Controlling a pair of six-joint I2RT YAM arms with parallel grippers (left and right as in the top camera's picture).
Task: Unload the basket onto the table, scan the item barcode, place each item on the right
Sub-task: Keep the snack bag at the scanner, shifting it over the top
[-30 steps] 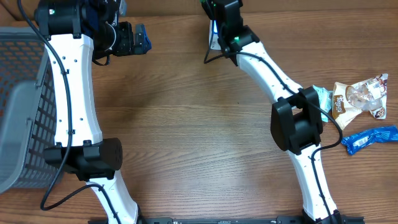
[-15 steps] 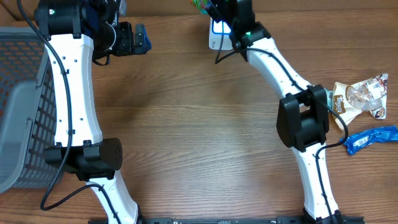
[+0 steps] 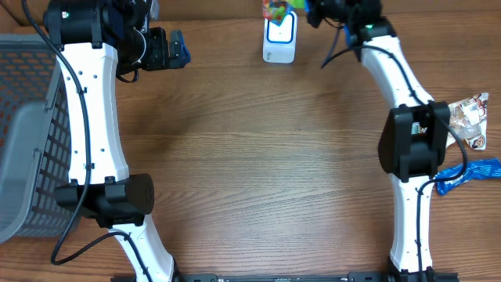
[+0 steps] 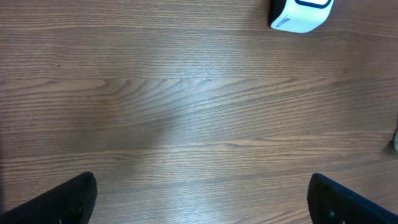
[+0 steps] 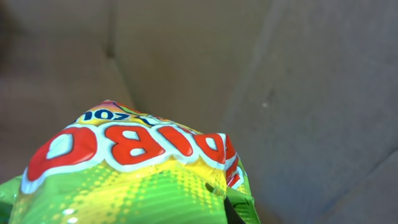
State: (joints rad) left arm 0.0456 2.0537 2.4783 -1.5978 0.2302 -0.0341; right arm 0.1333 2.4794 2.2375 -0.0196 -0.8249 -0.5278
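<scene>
Candy bag [image 3: 275,9], green and yellow with big red letters, is up at the far end of the worktop [image 3: 250,157], just past the white scanner [image 3: 280,37]. The right gripper [image 3: 301,9] is closed tight on it and holds it in the air. I think the step now is showing the bag to the scanner. Next, the bag most likely has to come over the front of the scanner, with its stripes turned toward the scanner. The left gripper [image 4: 202,186] is spread wide, holds nothing, and waits well apart on the other side. Some things are hard to see. The barcode does not show in any view, so I cannot tell which way it faces. From above, the bag is cut off by the top edge. The right wrist view shows only the bag's crinkly top, not the fingers on it. More snack packs [image 3: 467,117] lie far off on the right.
</scene>
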